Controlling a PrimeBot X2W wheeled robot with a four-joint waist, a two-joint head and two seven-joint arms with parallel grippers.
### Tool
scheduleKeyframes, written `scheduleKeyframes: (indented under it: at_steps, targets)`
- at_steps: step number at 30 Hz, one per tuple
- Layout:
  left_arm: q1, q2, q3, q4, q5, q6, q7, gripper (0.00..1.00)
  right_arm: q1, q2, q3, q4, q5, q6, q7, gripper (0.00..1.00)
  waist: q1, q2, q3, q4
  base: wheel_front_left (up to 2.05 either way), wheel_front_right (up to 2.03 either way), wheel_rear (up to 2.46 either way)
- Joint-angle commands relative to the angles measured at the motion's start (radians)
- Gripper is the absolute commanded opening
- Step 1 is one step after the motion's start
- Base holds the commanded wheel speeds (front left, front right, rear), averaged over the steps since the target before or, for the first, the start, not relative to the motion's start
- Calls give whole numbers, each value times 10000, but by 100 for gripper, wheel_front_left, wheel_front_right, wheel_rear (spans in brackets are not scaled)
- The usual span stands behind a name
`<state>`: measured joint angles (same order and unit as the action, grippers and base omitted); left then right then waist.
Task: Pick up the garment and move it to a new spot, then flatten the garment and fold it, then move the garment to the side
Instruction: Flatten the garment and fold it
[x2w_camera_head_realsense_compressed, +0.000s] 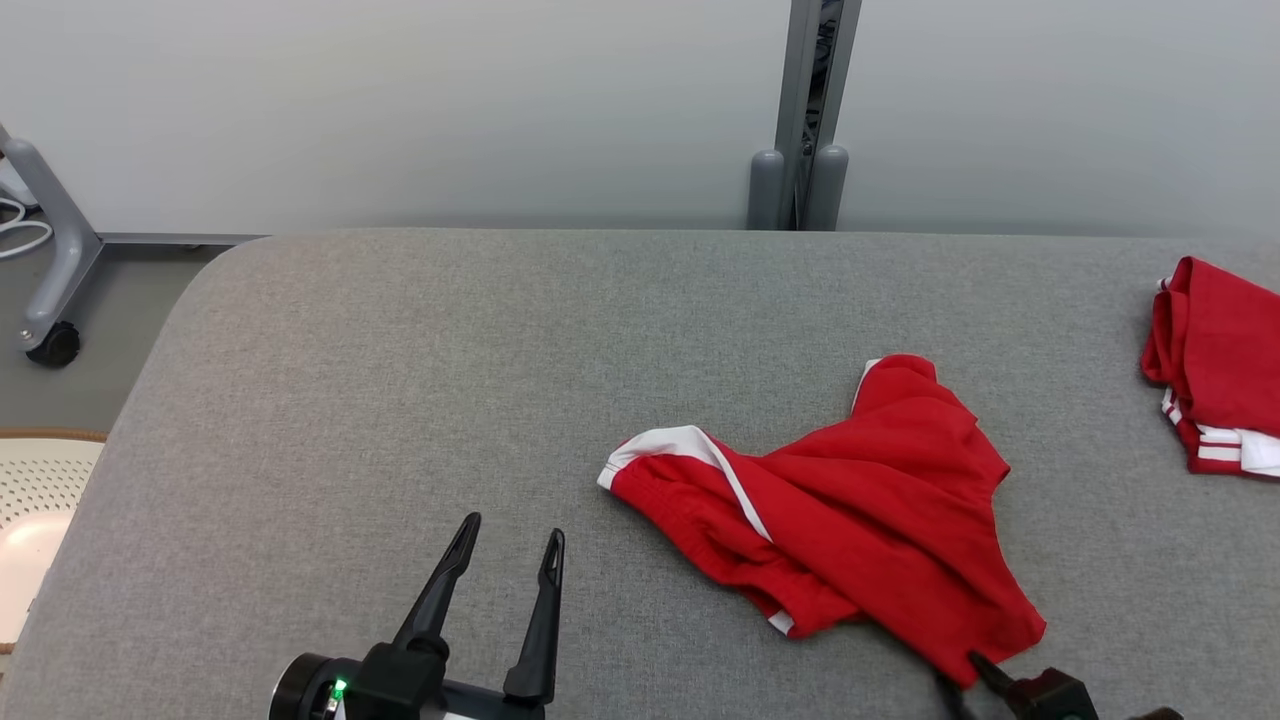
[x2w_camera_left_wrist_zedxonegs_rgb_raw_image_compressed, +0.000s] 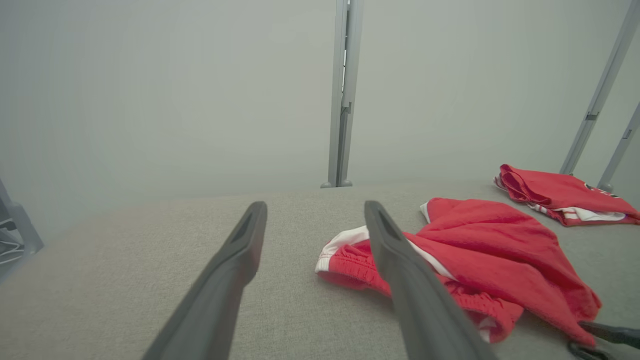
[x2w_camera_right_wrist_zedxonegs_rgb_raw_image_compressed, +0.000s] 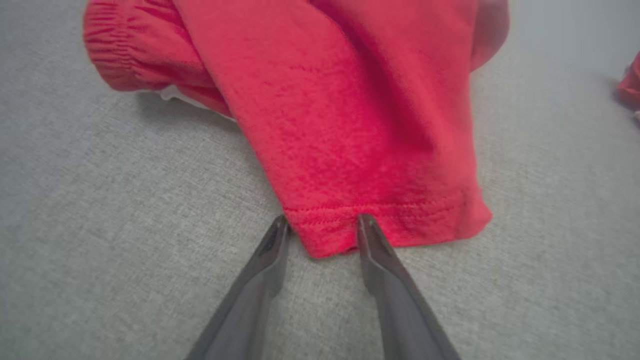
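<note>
A crumpled red garment (x2w_camera_head_realsense_compressed: 850, 500) with white trim lies on the grey padded table (x2w_camera_head_realsense_compressed: 400, 380), right of centre. My right gripper (x2w_camera_head_realsense_compressed: 958, 668) is at its near lower corner. In the right wrist view the gripper (x2w_camera_right_wrist_zedxonegs_rgb_raw_image_compressed: 323, 220) has its two fingers astride the stitched hem of the garment (x2w_camera_right_wrist_zedxonegs_rgb_raw_image_compressed: 350, 125), jaws apart, with the hem corner between the tips. My left gripper (x2w_camera_head_realsense_compressed: 512, 530) hovers open over bare table to the garment's left, holding nothing. From the left wrist, the open gripper (x2w_camera_left_wrist_zedxonegs_rgb_raw_image_compressed: 315, 206) points past the garment (x2w_camera_left_wrist_zedxonegs_rgb_raw_image_compressed: 500, 250), and the right gripper's dark fingers (x2w_camera_left_wrist_zedxonegs_rgb_raw_image_compressed: 607, 332) sit at the cloth's edge.
A second red garment (x2w_camera_head_realsense_compressed: 1215, 370), folded, lies at the table's right edge. A grey metal post (x2w_camera_head_realsense_compressed: 805, 150) stands behind the table against the pale wall. A wheeled stand leg (x2w_camera_head_realsense_compressed: 50, 260) and a white perforated object (x2w_camera_head_realsense_compressed: 30, 500) are off the table's left side.
</note>
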<state>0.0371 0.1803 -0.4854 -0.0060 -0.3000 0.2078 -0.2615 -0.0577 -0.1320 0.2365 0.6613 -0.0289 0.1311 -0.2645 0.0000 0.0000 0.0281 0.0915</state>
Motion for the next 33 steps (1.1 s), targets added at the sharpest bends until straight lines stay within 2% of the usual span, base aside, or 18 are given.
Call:
scheduleKeyframes:
  at_steps: [1, 2, 8, 12, 16, 20, 21, 27, 32, 33]
  targets:
    - [75, -2, 81, 27, 104, -92, -40, 100, -140, -51, -12, 61, -96, -5, 4, 7, 0, 0, 15, 1, 0, 0, 0]
    - [70, -53, 116, 44, 149, -141, -41, 100, -174, -38, 2, 74, -114, -5, 4, 0, 0, 0, 24, -1, 0, 0, 0]
    - [114, -224, 362, 175, 438, -432, -41, 100, -130, -54, 103, -597, -16, -5, 3, 0, 0, 0, 23, -42, 0, 0, 0]
    - [172, -301, 504, 237, 574, -581, -39, 100, 173, -207, 492, -1842, 358, -5, 3, 0, 0, 0, -4, -142, 0, 0, 0]
    - [202, -386, 600, 261, 683, -803, -41, 100, 380, -700, 1046, -3475, 1067, -5, 3, 0, 0, 0, -87, -264, 0, 0, 0]
    - [259, -485, 654, 295, 820, -981, -41, 100, 602, -1167, 733, -4540, 1925, -5, 28, 0, 0, 0, -171, -320, 0, 0, 0]
    - [259, -485, 654, 295, 820, -981, -41, 100, 602, -1167, 733, -4540, 1925, -5, 28, 0, 0, 0, -171, -320, 0, 0, 0]
    - [173, -571, 559, 420, 1025, -1367, -41, 100, 130, -1455, 4, -4573, 4163, -5, 509, 0, 0, 0, -101, -253, 0, 0, 0]
    - [4, -630, 415, 597, 1169, -1645, -41, 100, -1016, -1815, 9, -3536, 5375, -5, 879, 0, 0, 0, 80, -109, 0, 0, 0]
    - [-38, -647, 384, 614, 1192, -1697, -41, 100, -1295, -1824, 32, -3200, 5515, -5, 917, 4, 0, 0, 115, -81, 0, 0, 0]
